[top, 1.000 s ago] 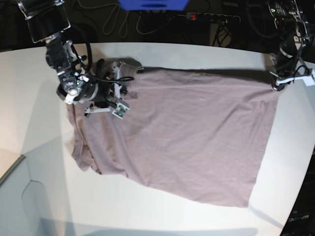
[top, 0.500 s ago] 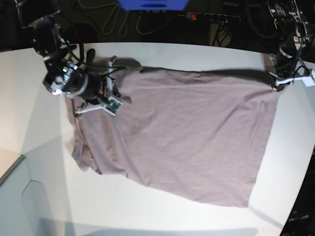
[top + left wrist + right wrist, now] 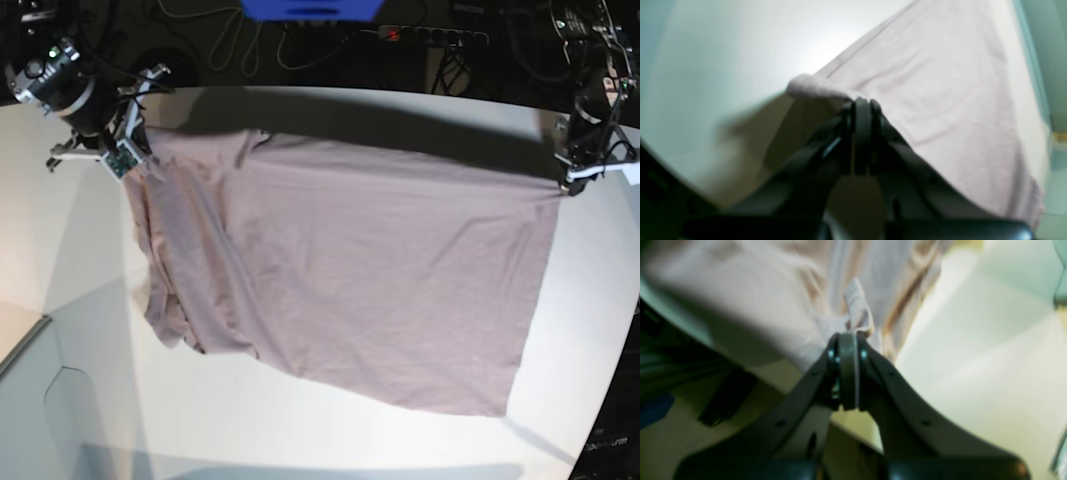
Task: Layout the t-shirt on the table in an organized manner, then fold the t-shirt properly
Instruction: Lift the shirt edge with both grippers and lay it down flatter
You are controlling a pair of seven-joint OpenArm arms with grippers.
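Observation:
The mauve-grey t-shirt (image 3: 340,270) lies spread over the white table (image 3: 80,260), with its far edge pulled taut between both grippers. At the far left, my right gripper (image 3: 140,152) is shut on a bunched fold of the t-shirt (image 3: 857,306); the right wrist view shows its tips (image 3: 848,338) pinched on the cloth. My left gripper (image 3: 572,180) is at the far right, shut on the shirt's corner. In the left wrist view that corner (image 3: 813,88) pokes out beside the closed tips (image 3: 862,103). The shirt's left side is creased and gathered.
Cables, a power strip (image 3: 430,35) and a blue object (image 3: 310,8) sit in the dark behind the table's far edge. The table's curved edge runs down the right side (image 3: 610,350). A pale panel (image 3: 20,345) lies at the lower left.
My right gripper closed on the shirt's far left part and pulled it back and to the left, stretching the far edge. The left gripper kept its hold and barely moved.

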